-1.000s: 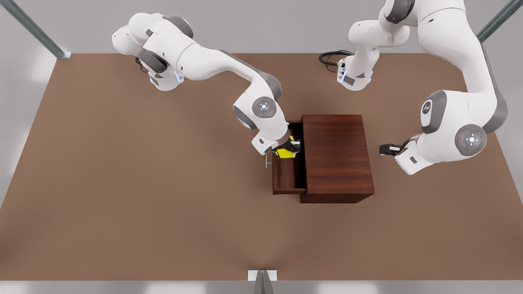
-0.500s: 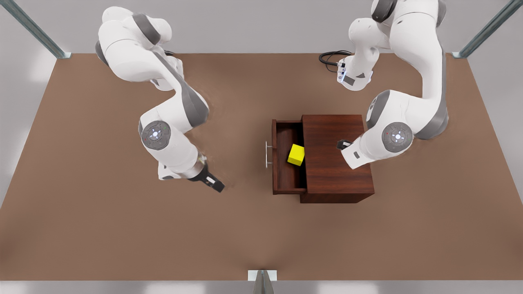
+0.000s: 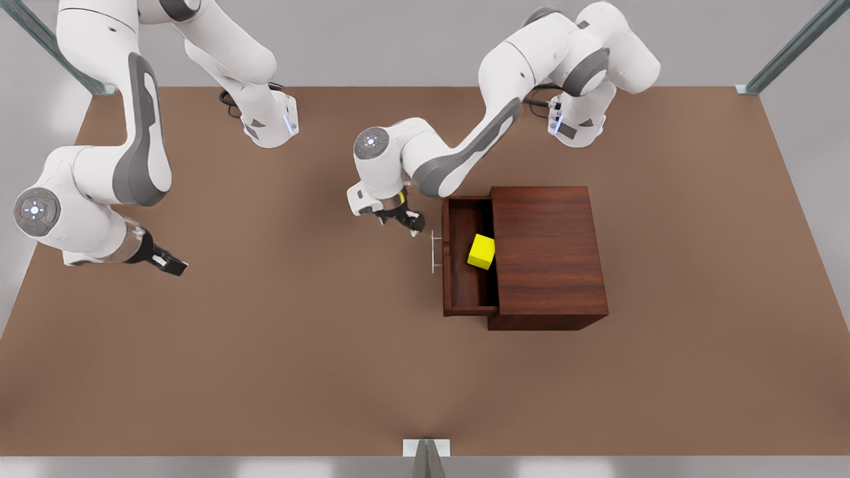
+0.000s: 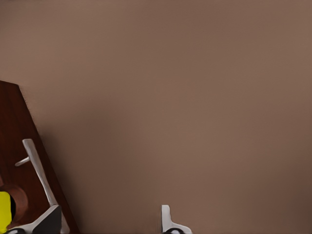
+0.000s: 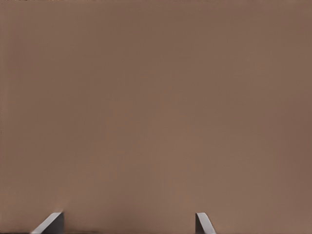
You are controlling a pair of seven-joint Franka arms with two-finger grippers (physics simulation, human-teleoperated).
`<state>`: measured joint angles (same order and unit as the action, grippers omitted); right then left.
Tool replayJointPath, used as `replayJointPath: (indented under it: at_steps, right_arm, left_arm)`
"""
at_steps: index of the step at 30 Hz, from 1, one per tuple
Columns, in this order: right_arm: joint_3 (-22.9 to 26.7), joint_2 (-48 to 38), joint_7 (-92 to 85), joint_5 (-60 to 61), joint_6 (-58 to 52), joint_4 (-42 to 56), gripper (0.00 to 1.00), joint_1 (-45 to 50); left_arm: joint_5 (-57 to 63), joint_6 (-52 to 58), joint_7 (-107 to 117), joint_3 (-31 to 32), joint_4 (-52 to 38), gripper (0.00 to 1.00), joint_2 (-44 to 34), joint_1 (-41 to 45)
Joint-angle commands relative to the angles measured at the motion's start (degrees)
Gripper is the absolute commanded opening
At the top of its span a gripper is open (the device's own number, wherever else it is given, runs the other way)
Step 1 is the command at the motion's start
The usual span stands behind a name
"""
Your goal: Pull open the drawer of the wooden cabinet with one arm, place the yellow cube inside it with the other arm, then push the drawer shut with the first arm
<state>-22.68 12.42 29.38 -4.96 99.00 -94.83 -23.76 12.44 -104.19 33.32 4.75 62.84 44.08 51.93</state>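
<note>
The wooden cabinet point(image 3: 548, 252) stands right of the table's middle, and its drawer point(image 3: 465, 289) is pulled out toward the front view's left. The yellow cube point(image 3: 481, 251) lies inside the drawer, free of both grippers. My left gripper point(image 3: 408, 222) hangs open just beside the far end of the silver bar handle point(image 3: 434, 251), not touching it. In the left wrist view the handle point(image 4: 36, 175) and a sliver of the cube point(image 4: 4, 212) sit beside the gripper point(image 4: 107, 220). My right gripper point(image 3: 169, 263) waits open at the front view's far left, with bare table between its fingertips point(image 5: 51, 223).
The brown table point(image 3: 299, 372) stretches wide on every side of the cabinet. Both arm bases point(image 3: 269, 126) stand at the back edge, with a black cable point(image 3: 534, 93) near the one on the front view's right. Metal frame posts mark the corners.
The right gripper let go of the cube in the drawer and drew back to the front view's far left. The left arm swung from the cabinet's right side over to the drawer handle.
</note>
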Motion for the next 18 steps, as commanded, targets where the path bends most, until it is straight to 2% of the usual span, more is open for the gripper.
replayJointPath:
  at_steps: [1, 13, 18]
  right_arm:
    - [0.0, 0.23, -27.01, 0.12, -0.04, 0.79, 1.0, -0.15]
    - [-0.18, 2.08, -26.04, -0.23, -0.65, 1.93, 1.0, 0.29]
    - [-0.18, 2.08, -26.04, -0.23, -0.65, 1.93, 1.0, 0.29]
  left_arm:
    - [4.61, -4.35, 37.35, -0.09, 0.17, 1.0, 0.83, 0.98]
    - [10.15, -4.53, 38.67, -0.62, 1.58, 1.0, 6.02, 1.16]
    - [10.15, -6.64, 37.79, -3.08, 1.41, 1.0, 6.11, 0.9]
